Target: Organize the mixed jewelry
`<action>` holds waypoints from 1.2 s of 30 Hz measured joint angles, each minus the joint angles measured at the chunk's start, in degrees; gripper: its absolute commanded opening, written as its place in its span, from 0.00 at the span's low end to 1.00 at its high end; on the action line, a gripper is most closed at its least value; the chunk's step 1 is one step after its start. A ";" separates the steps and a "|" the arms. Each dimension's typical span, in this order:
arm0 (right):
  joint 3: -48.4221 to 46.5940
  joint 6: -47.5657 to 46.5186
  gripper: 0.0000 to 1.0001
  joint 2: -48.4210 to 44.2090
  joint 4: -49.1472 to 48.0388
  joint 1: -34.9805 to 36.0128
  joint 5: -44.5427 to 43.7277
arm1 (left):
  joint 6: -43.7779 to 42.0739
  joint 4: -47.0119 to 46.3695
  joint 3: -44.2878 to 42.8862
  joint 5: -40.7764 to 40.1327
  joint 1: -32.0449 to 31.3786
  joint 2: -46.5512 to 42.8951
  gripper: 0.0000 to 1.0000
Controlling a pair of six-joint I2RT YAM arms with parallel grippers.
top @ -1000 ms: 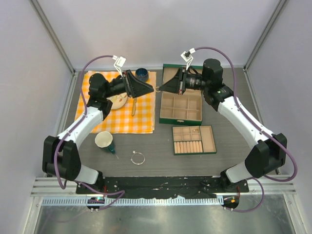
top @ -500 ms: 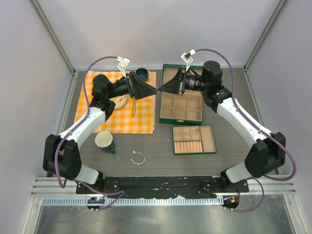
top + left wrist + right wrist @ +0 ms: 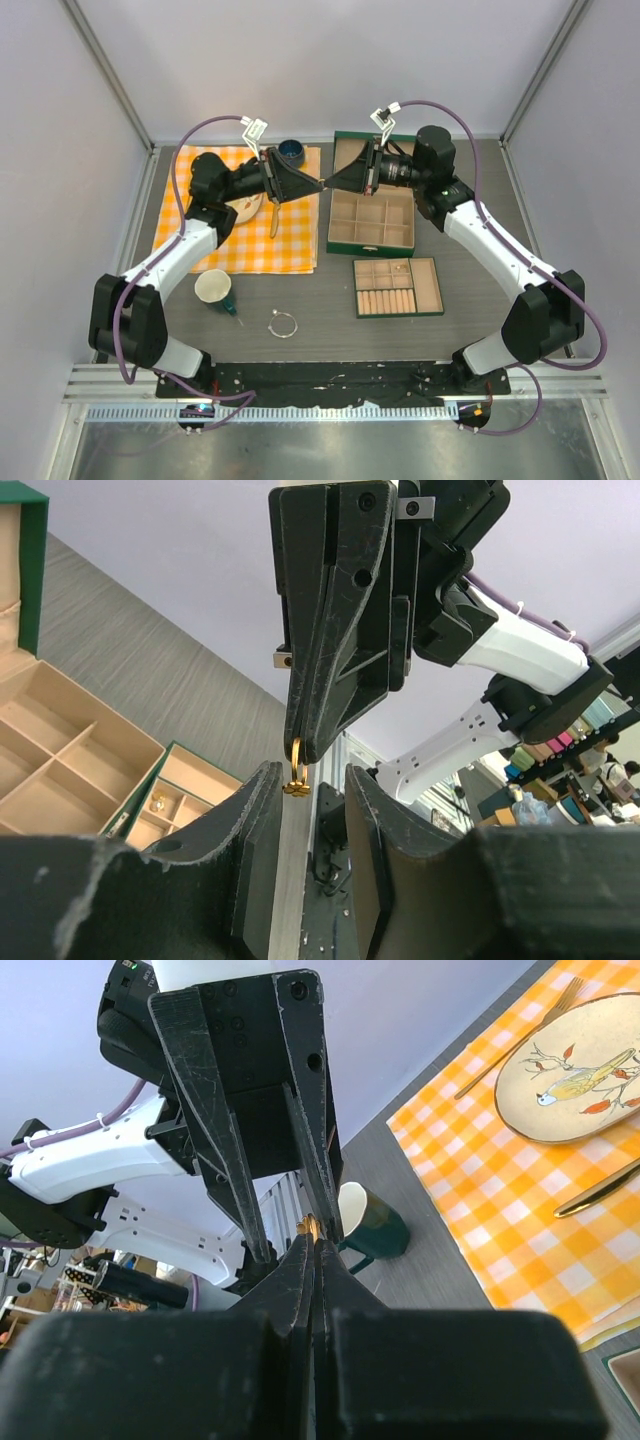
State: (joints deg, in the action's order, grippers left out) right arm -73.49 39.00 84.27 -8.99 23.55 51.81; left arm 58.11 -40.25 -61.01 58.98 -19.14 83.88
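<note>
My right gripper (image 3: 327, 186) is shut on a small gold ring (image 3: 296, 775) and holds it in mid-air between the checked cloth and the green box. The ring's tip also shows in the right wrist view (image 3: 312, 1224), above my right gripper (image 3: 313, 1236). My left gripper (image 3: 312, 777) is open, tip to tip with the right one, its jaws either side of the ring without closing on it. It also shows in the top view (image 3: 316, 186). A thin silver bangle (image 3: 283, 324) lies on the table near the front. A small gold stud (image 3: 158, 800) sits in a tray compartment.
The open green box (image 3: 372, 205) and its green tray (image 3: 398, 287) lie to the right. The orange checked cloth (image 3: 250, 240) holds a plate (image 3: 243, 207), gold cutlery (image 3: 274, 218) and a blue bowl (image 3: 291, 152). A green cup (image 3: 214, 289) stands by the cloth.
My left gripper has moved right until its tips meet the right gripper's tips around the ring. The right gripper has stayed almost still.
</note>
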 measured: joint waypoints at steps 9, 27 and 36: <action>0.11 0.31 0.01 0.00 -0.52 0.00 0.00 | 0.07 0.07 0.13 -0.90 0.00 0.13 0.20; 1.09 -0.13 0.30 0.00 -1.29 0.13 -0.74 | 1.40 0.26 0.22 -2.29 -0.28 0.94 0.00; 1.20 -2.45 0.40 -0.02 0.92 0.02 -2.27 | -0.55 2.89 0.22 -2.69 -0.44 0.92 0.00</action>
State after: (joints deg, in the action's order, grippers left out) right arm -72.29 36.56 84.25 -8.08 23.57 49.54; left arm 57.56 -37.36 -60.80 56.29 -19.57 84.79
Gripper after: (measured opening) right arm 0.388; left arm 0.147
